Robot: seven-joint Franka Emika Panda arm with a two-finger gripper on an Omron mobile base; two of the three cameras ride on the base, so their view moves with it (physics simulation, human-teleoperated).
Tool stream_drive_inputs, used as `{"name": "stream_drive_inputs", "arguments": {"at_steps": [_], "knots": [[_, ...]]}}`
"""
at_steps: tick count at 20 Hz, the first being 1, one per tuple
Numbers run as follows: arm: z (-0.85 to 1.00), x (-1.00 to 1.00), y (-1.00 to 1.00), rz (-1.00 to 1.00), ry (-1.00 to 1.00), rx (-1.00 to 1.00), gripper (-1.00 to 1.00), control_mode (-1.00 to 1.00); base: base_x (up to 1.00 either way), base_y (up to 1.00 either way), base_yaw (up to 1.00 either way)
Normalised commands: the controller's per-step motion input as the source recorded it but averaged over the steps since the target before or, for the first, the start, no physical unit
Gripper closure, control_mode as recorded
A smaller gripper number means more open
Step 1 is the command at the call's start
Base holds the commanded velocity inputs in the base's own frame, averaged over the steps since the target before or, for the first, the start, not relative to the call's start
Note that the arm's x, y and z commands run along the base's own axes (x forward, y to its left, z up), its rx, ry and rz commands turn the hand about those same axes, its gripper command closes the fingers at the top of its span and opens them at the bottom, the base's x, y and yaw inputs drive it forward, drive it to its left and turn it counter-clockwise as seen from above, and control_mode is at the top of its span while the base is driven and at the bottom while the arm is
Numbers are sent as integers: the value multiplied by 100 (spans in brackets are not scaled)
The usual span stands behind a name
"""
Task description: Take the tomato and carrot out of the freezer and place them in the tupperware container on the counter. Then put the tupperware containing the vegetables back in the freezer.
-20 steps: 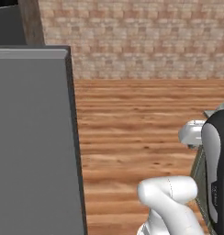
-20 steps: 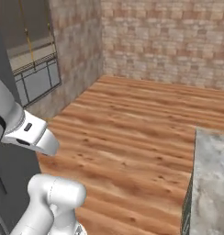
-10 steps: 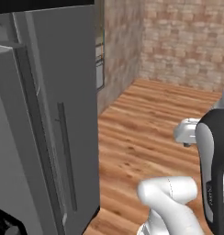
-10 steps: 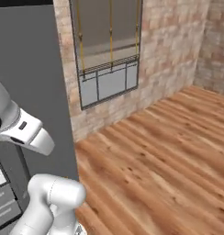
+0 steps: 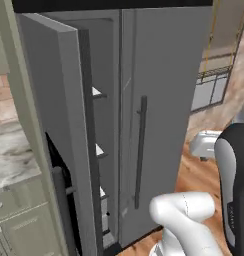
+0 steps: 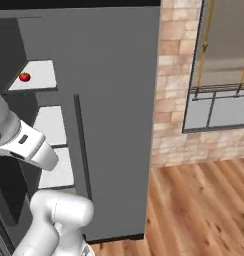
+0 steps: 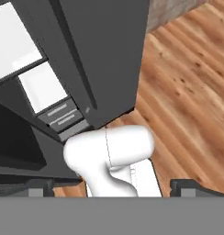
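Closest to me, in the hand view, I see the gripper (image 7: 111, 188) with its two dark finger tips (image 7: 38, 187) set far apart at the lower edge, jaws spread wide and nothing between them; it looks down past the foot of the freezer (image 7: 100, 50) onto the wooden floor (image 7: 187, 92). In that view I count two low drawers (image 7: 63, 115) stacked one above the other, and white shelf surfaces above them. In the left base view the freezer (image 5: 159, 100) stands just ahead of the base: one door (image 5: 49, 130) hangs open to the left, one door is shut and carries one long dark bar handle (image 5: 140, 152). Three white shelf edges (image 5: 96, 92) show through the gap. Left of the open door I see the counter (image 5: 14, 160), a marble slab on sage green cabinets (image 5: 19, 225). In the right base view I count one tomato (image 6: 24, 77), resting on the top white shelf (image 6: 36, 75) inside the freezer (image 6: 114, 100), well above the arm. Farthest off, one window (image 6: 221, 65) sits in the brick wall (image 6: 174, 100).
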Motion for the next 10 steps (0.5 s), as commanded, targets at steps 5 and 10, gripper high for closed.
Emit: {"name": "stream_drive_inputs", "arguments": {"at_steps": [5,10], "knots": [[0,0,0,0,0,0,-100,100,68,0,66],[0,0,0,0,0,0,-100,100,52,0,46]]}}
